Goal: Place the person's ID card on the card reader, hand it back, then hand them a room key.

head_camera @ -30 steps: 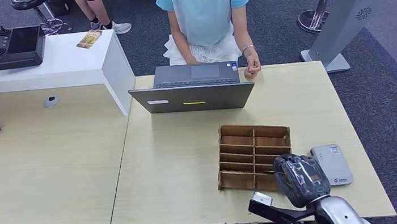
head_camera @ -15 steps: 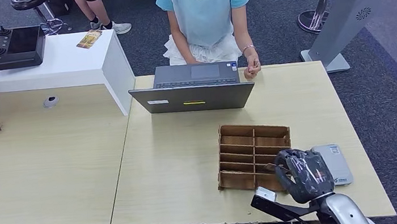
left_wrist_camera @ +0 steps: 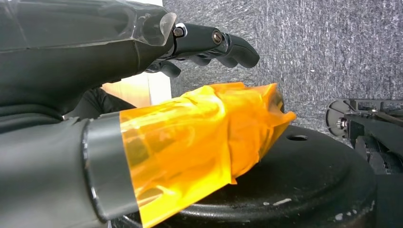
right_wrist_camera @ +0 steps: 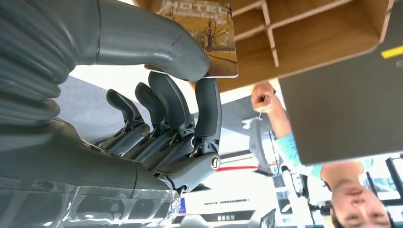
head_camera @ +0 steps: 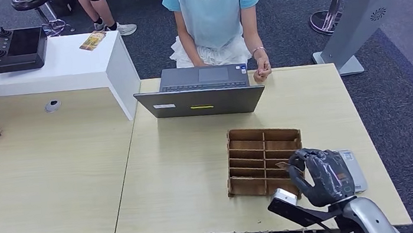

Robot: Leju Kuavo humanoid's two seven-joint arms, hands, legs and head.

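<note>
Pinching a brown printed hotel room key card (right_wrist_camera: 215, 42) between thumb and fingers of the right robot hand (head_camera: 323, 174), at 5 o'clock on the pale wooden tabletop (head_camera: 198, 165), beside the brown compartmented cardboard organiser (head_camera: 264, 160). Left robot hand (left_wrist_camera: 142, 61) loosely open, holding nothing.

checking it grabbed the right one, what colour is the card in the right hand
Amber-brown, with an autumn tree picture; the card shows best in the right wrist view, pinched by the right hand.

Light wood table (head_camera: 186, 166), open grey laptop (head_camera: 201, 93) at far edge, brown divided card box (head_camera: 263, 158) near front, pale card reader (head_camera: 354, 166) just beside it
</note>
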